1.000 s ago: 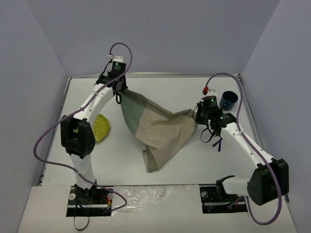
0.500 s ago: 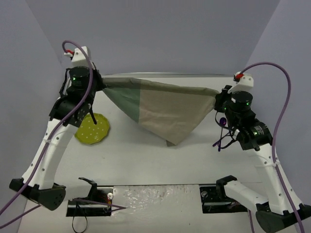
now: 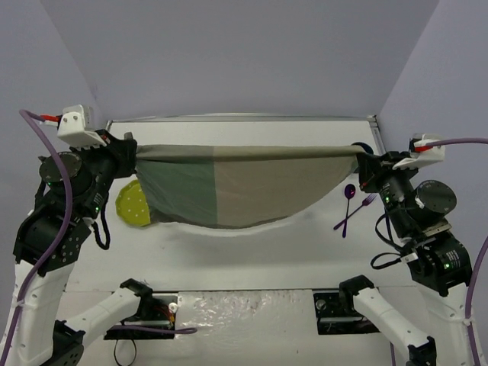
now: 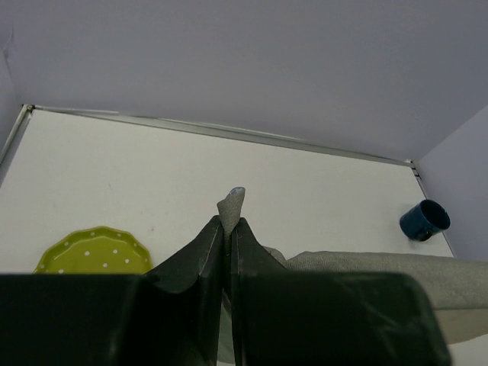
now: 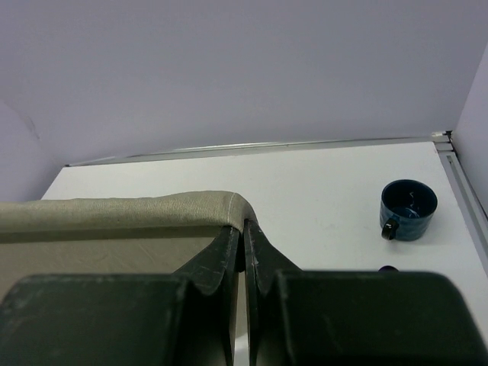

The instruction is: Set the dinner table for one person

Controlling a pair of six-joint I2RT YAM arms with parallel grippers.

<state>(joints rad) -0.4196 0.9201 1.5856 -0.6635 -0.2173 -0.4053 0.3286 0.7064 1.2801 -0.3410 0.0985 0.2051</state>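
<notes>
walls: pale lavender panels close in the back and both sides.
surface (image 3: 252, 252): white flat rectangle with a thin metal rail on its far and side edges. it lies in front of the two arm bases and carries the plate, cup and cutlery.
mat (image 3: 244, 183): two-tone cloth, green on the left and beige on the right, held up in the air between the two grippers. its top edge is taut and nearly level, and its lower edge sags in a curve. i cannot tell whether that lower edge touches the surface.
left gripper (image 4: 227, 225): raised at the left side, fingers pressed together on the mat's left corner. a small tip of cloth pokes up above the fingers in the wrist view.
right gripper (image 5: 244, 229): raised at the right side, fingers pinching the mat's beige corner, with the hem folding over the fingertips.
plate (image 3: 131, 204): lime green with white dots and a scalloped rim, flat on the left of the surface. from above, the hanging mat partly hides it.
cup (image 5: 409, 208): dark blue, upright, near the far right corner by the rail.
spoon (image 3: 348, 194): purple, lying on the right of the surface just below the mat's right end.
fork (image 3: 360, 208): purple, crossed with the spoon, the two handles forming an X.
</notes>
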